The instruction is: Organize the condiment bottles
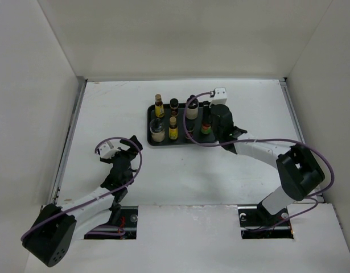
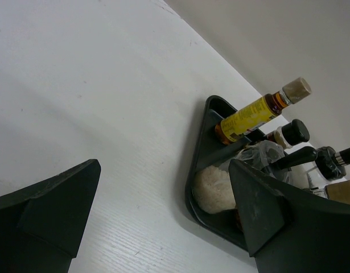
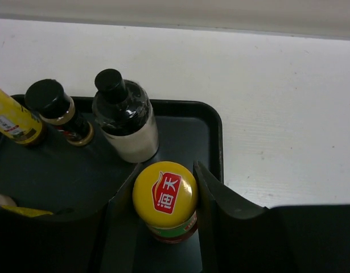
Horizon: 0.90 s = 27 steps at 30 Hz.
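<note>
White tabletop [image 1: 106,114] and plain white walls [image 1: 32,85] box in my workspace. My right claw [image 3: 165,168] sits over the right end of the black tray [image 3: 216,142], one finger on each side of the red bottle with the yellow cap [image 3: 165,194]. That bottle stands upright in the tray. The fingers flank its cap closely, but I cannot tell whether they actually press on it. Just behind it stands a white-bodied bottle with a black cap [image 3: 126,122], then a dark-capped jar [image 3: 56,108] and an amber yellow-labelled bottle [image 3: 12,120] further left. From above I also see a second amber bottle [image 1: 173,129] and a wide shaker [image 1: 157,132] in the tray's near row. My left claw [image 2: 163,165] hovers just off the tray's left end, over bare table, spread wide and holding nothing.
</note>
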### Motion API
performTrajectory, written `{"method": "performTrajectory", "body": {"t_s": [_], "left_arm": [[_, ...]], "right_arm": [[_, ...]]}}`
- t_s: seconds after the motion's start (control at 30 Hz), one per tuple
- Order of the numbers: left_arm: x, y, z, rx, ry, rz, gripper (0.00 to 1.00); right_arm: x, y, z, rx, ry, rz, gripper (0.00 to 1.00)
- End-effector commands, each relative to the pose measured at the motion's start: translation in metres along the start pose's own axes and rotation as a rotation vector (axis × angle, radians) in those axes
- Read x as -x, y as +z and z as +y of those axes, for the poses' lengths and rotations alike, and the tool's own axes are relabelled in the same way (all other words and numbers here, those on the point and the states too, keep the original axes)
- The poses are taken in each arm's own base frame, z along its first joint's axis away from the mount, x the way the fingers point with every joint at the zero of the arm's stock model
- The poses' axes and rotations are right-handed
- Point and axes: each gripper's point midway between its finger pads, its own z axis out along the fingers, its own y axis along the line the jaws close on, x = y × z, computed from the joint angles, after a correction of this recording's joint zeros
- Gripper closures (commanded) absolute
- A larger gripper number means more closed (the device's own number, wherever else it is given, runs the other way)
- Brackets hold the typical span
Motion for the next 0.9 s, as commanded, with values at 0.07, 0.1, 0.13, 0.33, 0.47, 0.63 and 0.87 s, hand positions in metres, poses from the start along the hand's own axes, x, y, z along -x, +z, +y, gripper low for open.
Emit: {"method": "performTrajectory", "body": {"t_s": [0.07,0.1,0.13,0.33,0.47,0.63,0.87], "left_arm": [[0.007,0.004,-0.014,-0.026,-0.028,-0.014,0.00],[0.006,0.004,-0.014,-0.025,-0.026,-0.014,0.00],[0.008,0.003,-0.014,-0.028,-0.031,-0.017,0.00],[0.007,0.006,-0.011,-0.010,-0.017,-0.015,0.00],[0.011,0.005,-0.015,-0.026,-0.029,-0.016,0.00],[0.014,0.004,-0.014,-0.035,-0.024,-0.006,0.00],[0.018,0.007,-0.009,-0.019,-0.013,0.003,0.00]], "right_arm": [[0.040,-0.014,0.010,0.006,0.127,-0.140,0.55],[0.036,-0.013,0.011,0.004,0.130,-0.133,0.52],[0.034,-0.012,0.011,0.003,0.130,-0.129,0.48],[0.047,-0.019,0.009,0.003,0.148,-0.155,0.11],[0.062,-0.035,0.010,0.025,0.174,-0.190,0.00],[0.070,-0.062,-0.008,-0.028,0.225,-0.244,0.00],[0.051,-0.101,-0.058,-0.162,0.368,-0.290,0.00]]}}
